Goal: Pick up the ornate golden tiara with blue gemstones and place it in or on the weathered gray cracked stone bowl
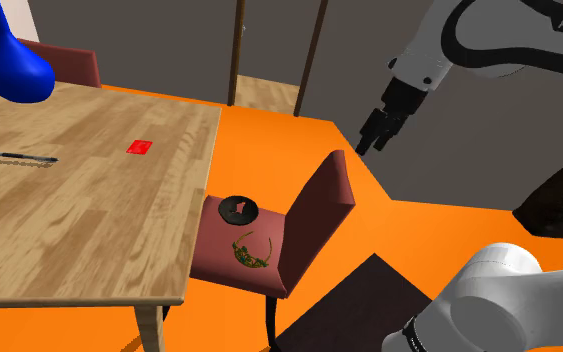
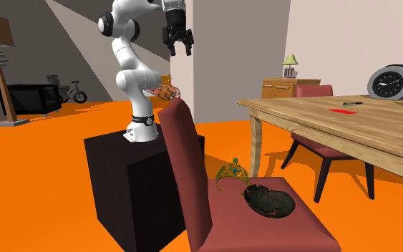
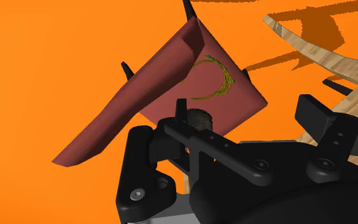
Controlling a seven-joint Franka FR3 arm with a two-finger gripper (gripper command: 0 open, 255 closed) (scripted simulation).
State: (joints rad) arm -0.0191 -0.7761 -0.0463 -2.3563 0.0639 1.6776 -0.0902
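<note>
The golden tiara (image 1: 252,250) (image 2: 232,172) lies on the seat of a dark red chair (image 1: 321,200) (image 2: 185,165), near the seat's side edge. Beside it on the same seat sits the dark cracked bowl (image 1: 237,209) (image 2: 269,200), apart from the tiara. My black gripper (image 1: 369,138) (image 2: 179,47) hangs high in the air above and behind the chair's backrest, open, with nothing between its fingers. In the wrist view the tiara (image 3: 215,79) shows on the seat far below, and the bowl (image 3: 199,118) is partly hidden behind the hand.
A wooden table (image 1: 79,210) (image 2: 350,129) stands right next to the chair, carrying a red card (image 1: 140,147), a pen (image 1: 24,158) and a blue vase (image 1: 14,60). A second chair (image 2: 314,91) is behind it. The black stand (image 2: 128,179) is close behind the backrest.
</note>
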